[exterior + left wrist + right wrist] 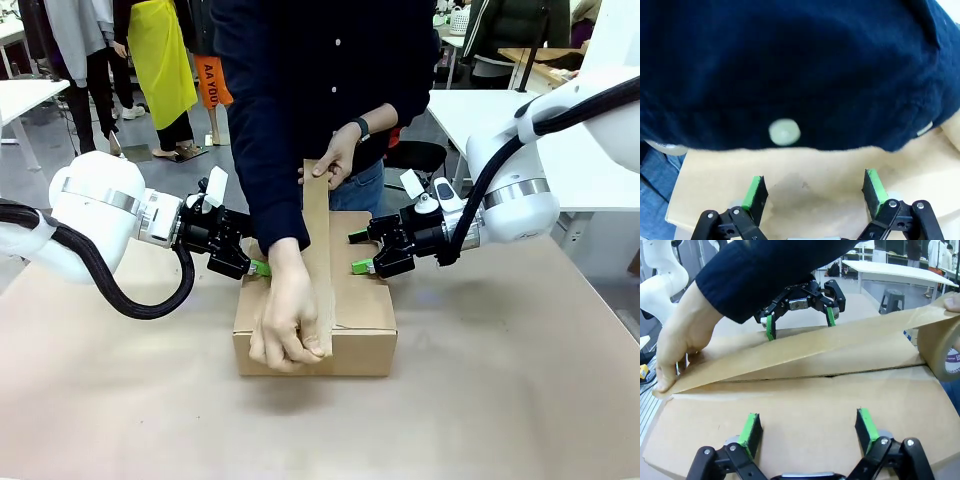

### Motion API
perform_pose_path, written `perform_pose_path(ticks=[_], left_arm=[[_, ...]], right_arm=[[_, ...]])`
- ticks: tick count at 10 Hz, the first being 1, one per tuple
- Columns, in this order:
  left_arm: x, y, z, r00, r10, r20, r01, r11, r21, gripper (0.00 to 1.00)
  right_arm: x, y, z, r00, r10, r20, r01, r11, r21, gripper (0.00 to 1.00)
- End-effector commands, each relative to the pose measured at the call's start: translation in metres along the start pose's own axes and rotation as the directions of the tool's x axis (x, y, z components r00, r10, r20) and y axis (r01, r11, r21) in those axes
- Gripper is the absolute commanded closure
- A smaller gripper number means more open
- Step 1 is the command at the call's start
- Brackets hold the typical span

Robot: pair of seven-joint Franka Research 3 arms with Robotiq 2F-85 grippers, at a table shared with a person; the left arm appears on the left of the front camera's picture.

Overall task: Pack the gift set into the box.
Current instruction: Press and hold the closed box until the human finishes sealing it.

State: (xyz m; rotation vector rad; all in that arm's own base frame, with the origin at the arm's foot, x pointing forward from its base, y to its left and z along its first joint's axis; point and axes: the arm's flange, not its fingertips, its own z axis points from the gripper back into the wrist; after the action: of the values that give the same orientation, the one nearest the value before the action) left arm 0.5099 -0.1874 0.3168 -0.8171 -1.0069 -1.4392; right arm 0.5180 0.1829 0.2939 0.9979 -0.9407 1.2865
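The box (360, 305) sits mid-table with its top flaps folded shut, so the gift set is hidden. A person stretches a strip of brown tape (318, 255) along the centre seam; one hand (285, 325) presses its end at the near edge, the other (335, 160) holds the roll (942, 347) at the far side. My left gripper (258, 267) is open, its green pads over the box's left top flap (805, 200). My right gripper (360, 252) is open over the right top flap (805, 425). In the right wrist view the left gripper (799, 320) shows across the box.
The tabletop (500, 400) is covered in brown paper, with free room in front of the box and to both sides. The person's dark sleeve (790, 65) hangs just above my left gripper. White tables (460, 110) and people stand beyond.
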Motion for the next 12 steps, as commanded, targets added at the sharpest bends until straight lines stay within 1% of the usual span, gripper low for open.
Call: perform_pose_path(ticks=[1,12], left_arm=[[-0.0031,-0.0016,-0.0007,1.000,-0.019,0.002,0.019,1.000,0.005,0.00],[-0.0031,-0.0016,-0.0007,1.000,-0.019,0.002,0.019,1.000,0.005,0.00]], right_arm=[[-0.0013,0.0003,-0.0015,1.000,-0.005,-0.007,0.005,1.000,-0.004,0.00],[-0.0013,0.0003,-0.0015,1.000,-0.005,-0.007,0.005,1.000,-0.004,0.00]])
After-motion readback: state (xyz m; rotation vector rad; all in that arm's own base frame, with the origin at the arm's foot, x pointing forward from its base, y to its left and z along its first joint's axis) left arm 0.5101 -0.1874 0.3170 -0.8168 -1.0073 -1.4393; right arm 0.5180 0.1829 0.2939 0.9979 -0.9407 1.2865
